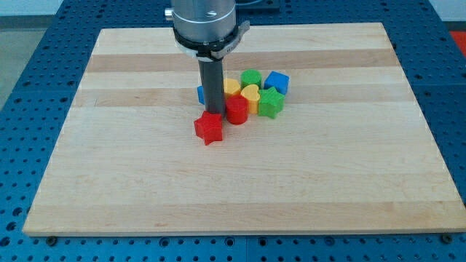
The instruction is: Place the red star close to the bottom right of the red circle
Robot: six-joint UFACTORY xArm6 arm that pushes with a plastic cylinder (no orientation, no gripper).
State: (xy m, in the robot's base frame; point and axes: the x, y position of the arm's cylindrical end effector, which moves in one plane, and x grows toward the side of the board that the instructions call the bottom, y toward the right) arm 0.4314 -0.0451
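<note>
Camera view: a pale wooden desk (145, 196) on a blue perforated base, with the arm's dark rod descending from a grey cylindrical mount at the far centre. My tip (212, 113) meets the desk just behind the red star (208, 128), at its far edge, apparently touching it; the rig carries no claw, so there is nothing to be spread or pressed together. The red star lies near the desk's centre, slightly left of the cluster of other blocks and on its near side. The red circle (237, 110), a short cylinder, stands just to the right of the rod and to the far right of the star, the two nearly touching. Behind the red circle sit a yellow heart (250, 95) and a further yellow block (231, 86), its shape unclear. A green star (270, 103) lies to the right of the heart, a green block (251, 77) and a blue block (277, 81) farther back. Another blue block (200, 93) shows partly at the rod's left.
</note>
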